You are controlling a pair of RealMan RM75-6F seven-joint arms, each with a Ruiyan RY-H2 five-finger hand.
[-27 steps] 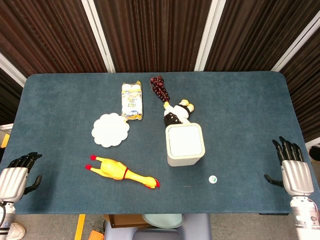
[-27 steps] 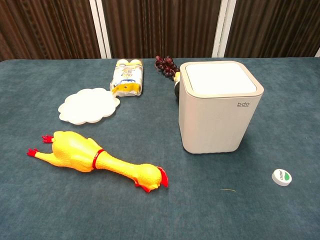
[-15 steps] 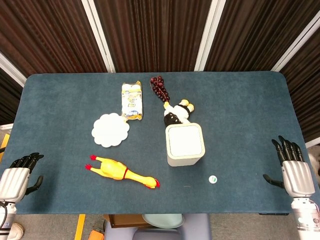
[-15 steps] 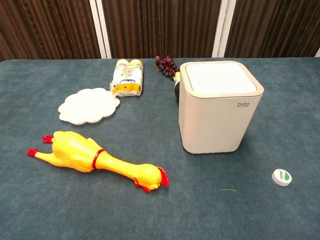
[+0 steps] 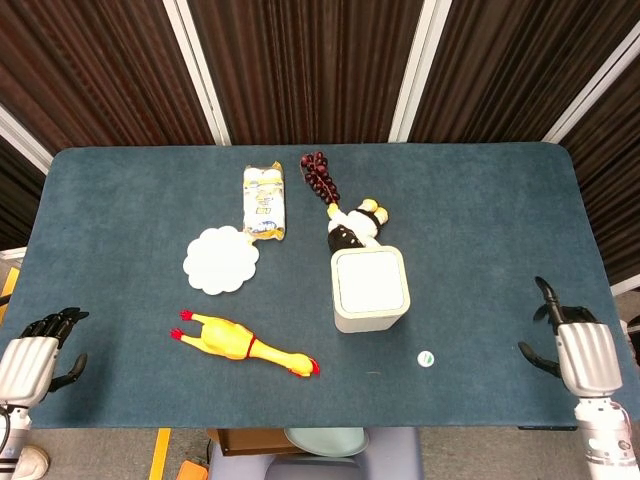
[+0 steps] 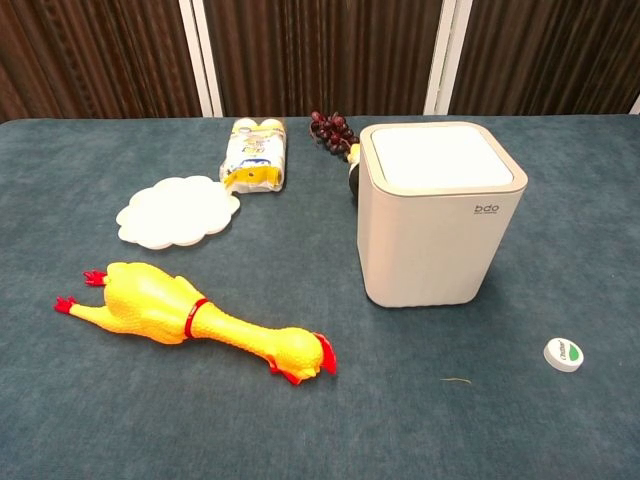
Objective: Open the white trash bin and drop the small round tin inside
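Note:
The white trash bin (image 5: 370,291) (image 6: 440,215) stands near the middle of the blue table with its flat lid closed. A small round tin (image 5: 426,358) (image 6: 564,354), white with a green mark, lies on the cloth to the bin's front right. My right hand (image 5: 583,353) hovers at the table's right front edge, empty, fingers apart; it is well right of the tin. At the left front corner my left hand (image 5: 33,357) holds nothing, its dark fingers bent inward. Neither hand shows in the chest view.
A yellow rubber chicken (image 5: 245,343) (image 6: 195,319) lies front left of the bin. Behind it are a white scalloped plate (image 5: 221,259), a snack packet (image 5: 264,202), dark grapes (image 5: 319,176) and a black-and-white toy (image 5: 355,227) right behind the bin.
My right hand has drawn slightly inward and partly closed, so its fingers show less. My left hand has slid a little toward the table's front edge. Bin and tin are unmoved.

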